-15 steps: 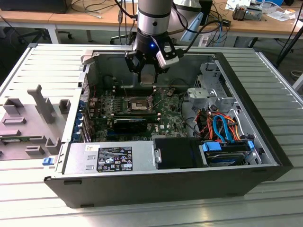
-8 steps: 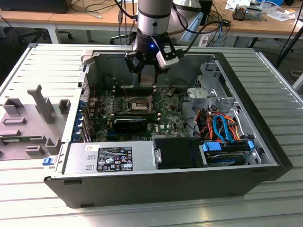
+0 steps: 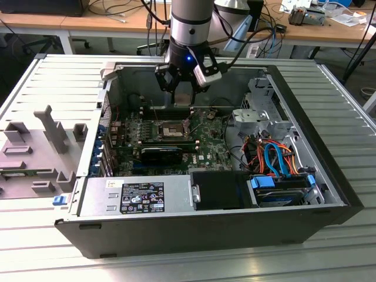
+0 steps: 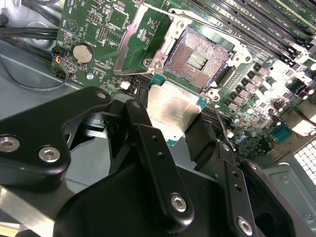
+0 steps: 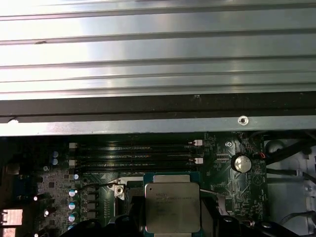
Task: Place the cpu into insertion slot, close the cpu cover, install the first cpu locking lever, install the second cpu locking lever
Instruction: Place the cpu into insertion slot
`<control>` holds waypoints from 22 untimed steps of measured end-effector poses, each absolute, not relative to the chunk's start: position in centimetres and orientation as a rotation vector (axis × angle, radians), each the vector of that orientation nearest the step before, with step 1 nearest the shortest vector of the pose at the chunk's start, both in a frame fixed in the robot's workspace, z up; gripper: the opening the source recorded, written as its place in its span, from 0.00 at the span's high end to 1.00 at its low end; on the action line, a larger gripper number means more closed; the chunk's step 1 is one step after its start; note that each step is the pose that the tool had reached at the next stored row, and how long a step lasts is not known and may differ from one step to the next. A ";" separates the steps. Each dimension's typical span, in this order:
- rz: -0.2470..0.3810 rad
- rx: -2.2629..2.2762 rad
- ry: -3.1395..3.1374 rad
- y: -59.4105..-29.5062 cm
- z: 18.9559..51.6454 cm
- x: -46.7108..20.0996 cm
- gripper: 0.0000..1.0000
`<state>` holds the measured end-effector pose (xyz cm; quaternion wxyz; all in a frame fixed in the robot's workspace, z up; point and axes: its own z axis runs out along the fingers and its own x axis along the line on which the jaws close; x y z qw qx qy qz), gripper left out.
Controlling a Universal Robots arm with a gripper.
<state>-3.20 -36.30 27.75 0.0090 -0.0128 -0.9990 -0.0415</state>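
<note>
Hand (image 3: 183,97) holds cpu (image 5: 172,207) near insertion slot (image 4: 197,57).

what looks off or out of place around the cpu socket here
Nothing stands out. The square silver-rimmed socket sits empty with its thin silver frame cover swung open. The black end effector holds the flat silver-grey square chip near it, not yet seated. No damage shows.

A ribbed aluminium table (image 3: 47,76) carries everything — grooves running edge to edge. Beyond its far edge stand wooden desks (image 3: 76,23) strewn with cables (image 3: 120,7), grey floor (image 3: 335,56) beneath.
</note>
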 end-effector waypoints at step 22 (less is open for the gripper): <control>-0.130 -0.040 -3.121 -36.4 27.3 -3.2 0.46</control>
